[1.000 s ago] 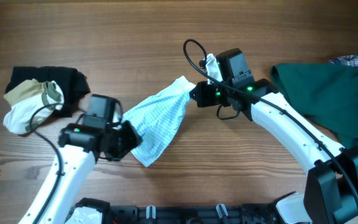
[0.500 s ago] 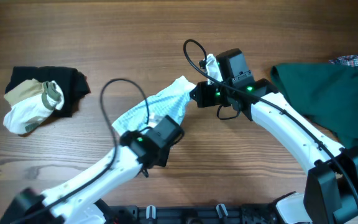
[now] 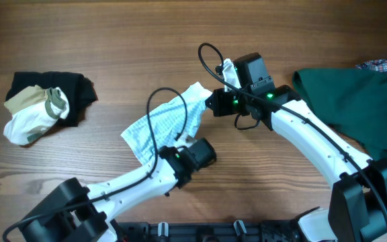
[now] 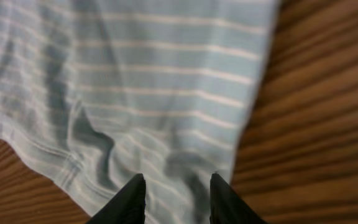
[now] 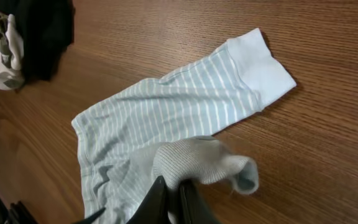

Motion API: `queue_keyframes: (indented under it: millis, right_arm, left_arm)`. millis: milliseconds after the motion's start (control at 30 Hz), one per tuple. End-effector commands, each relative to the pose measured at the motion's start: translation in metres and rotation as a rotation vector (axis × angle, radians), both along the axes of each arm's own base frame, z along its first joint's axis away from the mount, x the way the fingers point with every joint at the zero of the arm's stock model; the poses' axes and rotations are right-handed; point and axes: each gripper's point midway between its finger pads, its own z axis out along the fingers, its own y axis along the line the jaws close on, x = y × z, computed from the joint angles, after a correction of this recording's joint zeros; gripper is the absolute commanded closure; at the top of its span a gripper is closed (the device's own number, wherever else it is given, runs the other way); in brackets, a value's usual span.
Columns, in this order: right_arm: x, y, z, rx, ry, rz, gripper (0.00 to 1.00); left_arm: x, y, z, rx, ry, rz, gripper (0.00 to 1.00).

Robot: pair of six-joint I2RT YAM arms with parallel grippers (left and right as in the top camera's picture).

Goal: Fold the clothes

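Garment (image 3: 170, 117), striped, lies mid tabletop (image 3: 113, 40) btwn arms. I rate it thin, floppy, light: grip at hems. R tool (image 5: 174, 191) pinches a bunched fold. L tool (image 4: 176, 199) straddles the hem; not clamped.

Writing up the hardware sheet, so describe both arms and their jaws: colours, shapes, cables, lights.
Left arm and right arm match: smooth white tubular links, boxy black joint and wrist housings, small green lights, and a thin black cable looping free by each wrist. The jaws are paired, slim, matte black, tapering to tips. No lettering is legible.
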Motion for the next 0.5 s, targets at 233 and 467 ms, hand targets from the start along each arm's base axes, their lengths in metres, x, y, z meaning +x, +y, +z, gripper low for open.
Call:
queue_keyframes:
  millis: [233, 467]
  right_arm:
    - [0.004, 0.002, 0.002, -0.010, -0.011, 0.009, 0.93]
    - [0.003, 0.002, 0.001, -0.011, -0.008, 0.009, 0.93]
  left_arm:
    - [-0.018, -0.026, 0.000, -0.025, 0.019, -0.115, 0.47]
    - [-0.013, -0.018, -0.015, -0.018, 0.070, -0.047, 0.49]
